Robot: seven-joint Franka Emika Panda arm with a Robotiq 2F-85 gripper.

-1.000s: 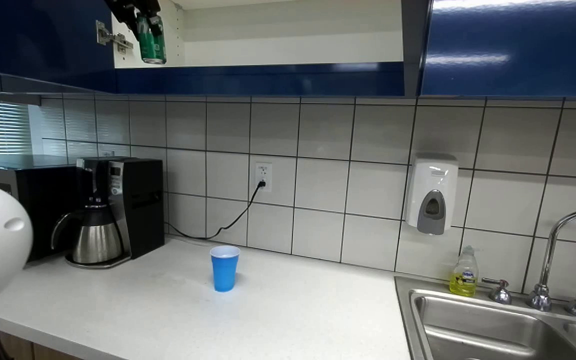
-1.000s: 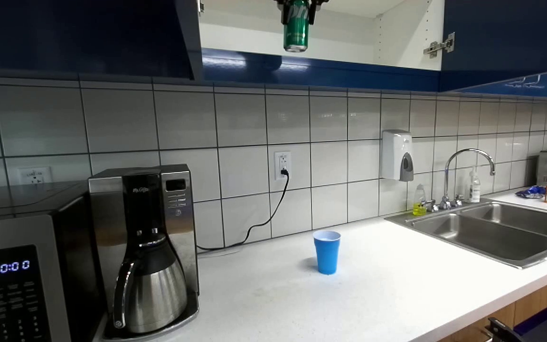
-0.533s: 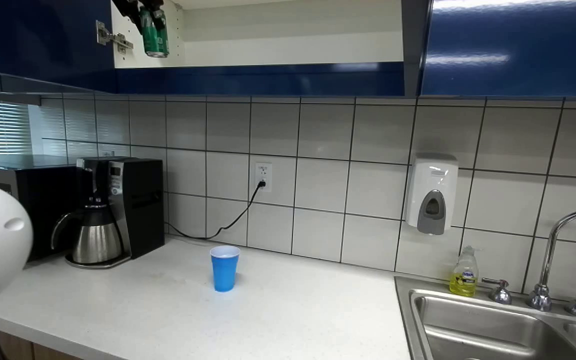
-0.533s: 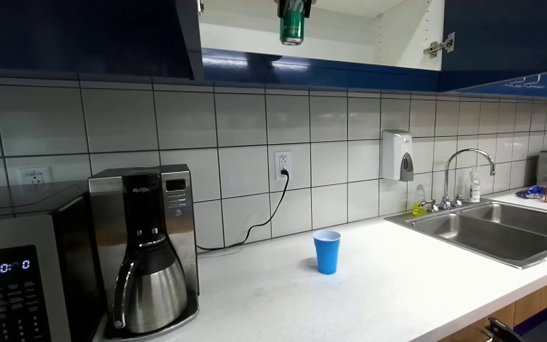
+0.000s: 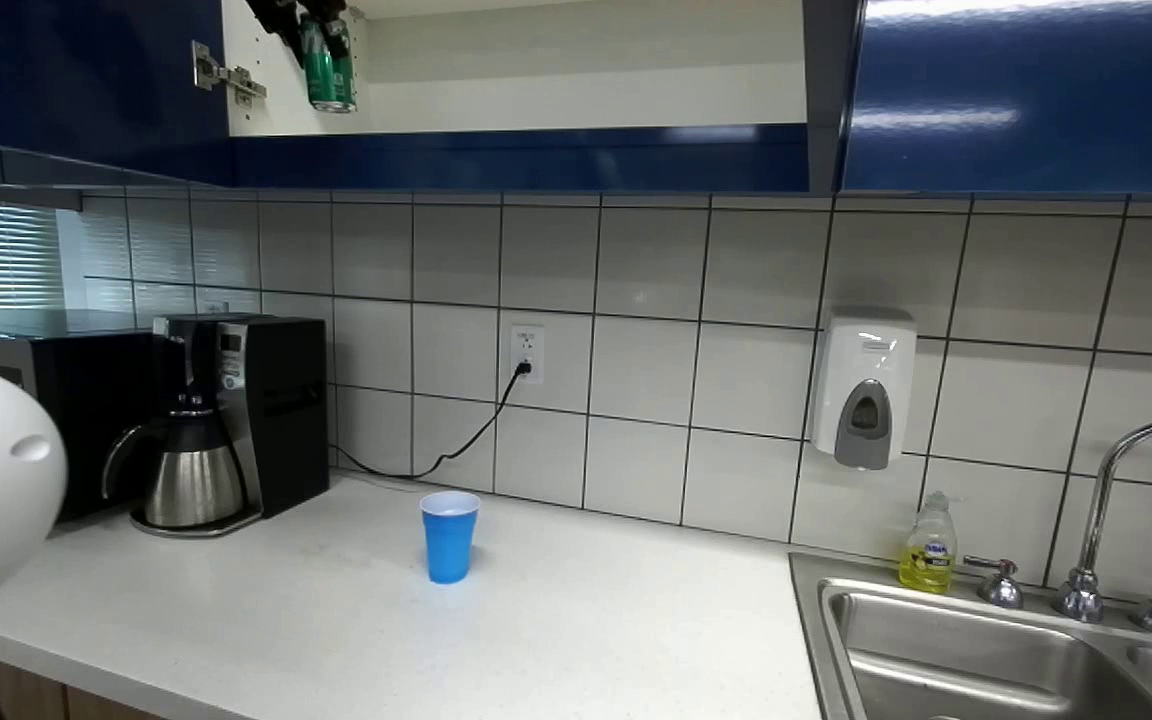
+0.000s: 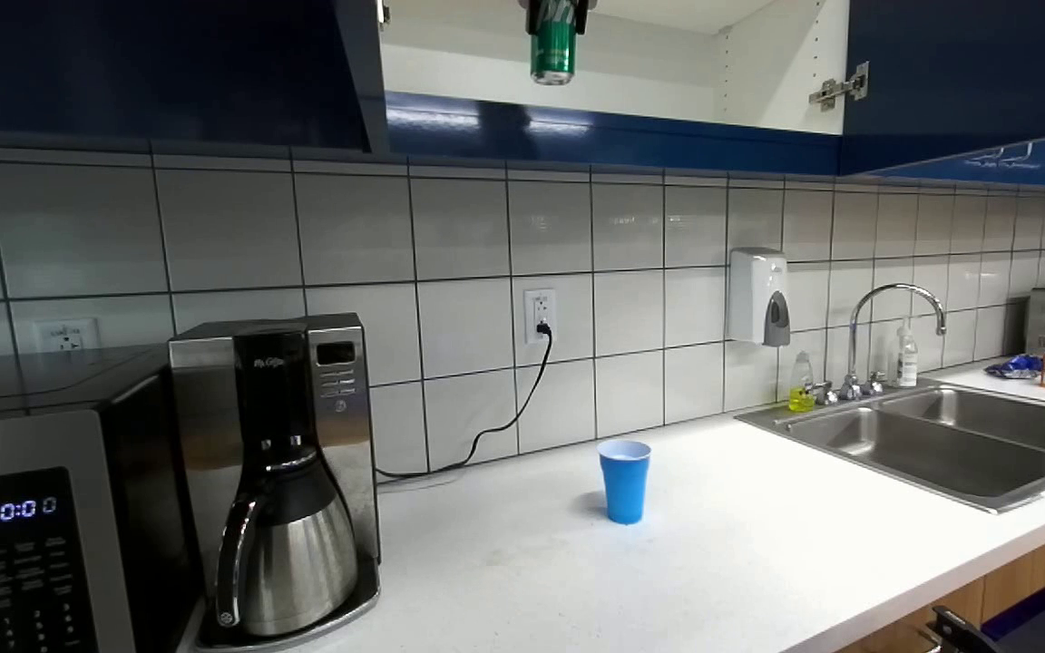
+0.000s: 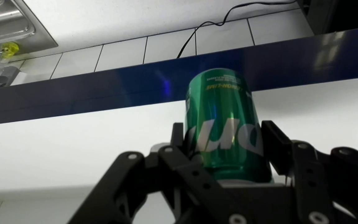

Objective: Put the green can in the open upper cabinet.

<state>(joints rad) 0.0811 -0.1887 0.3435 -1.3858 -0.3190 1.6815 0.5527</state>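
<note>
Shiny metal green can (image 7: 224,124); glossy cabinet edge (image 5: 521,158); smooth plastic cup (image 5: 449,542); at its three o'clock, satin metal sink (image 5: 966,640).

End effector (image 6: 557,25) grips green can (image 6: 553,54); open upper cabinet (image 6: 654,74) interior behind.

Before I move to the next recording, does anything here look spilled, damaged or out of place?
No spill or damage stands out. The cup stands upright on the counter, and the claw holds the can. One mild oddity, in an exterior view: the microwave shows 0:00 on its display, so the time may not be set.
</note>
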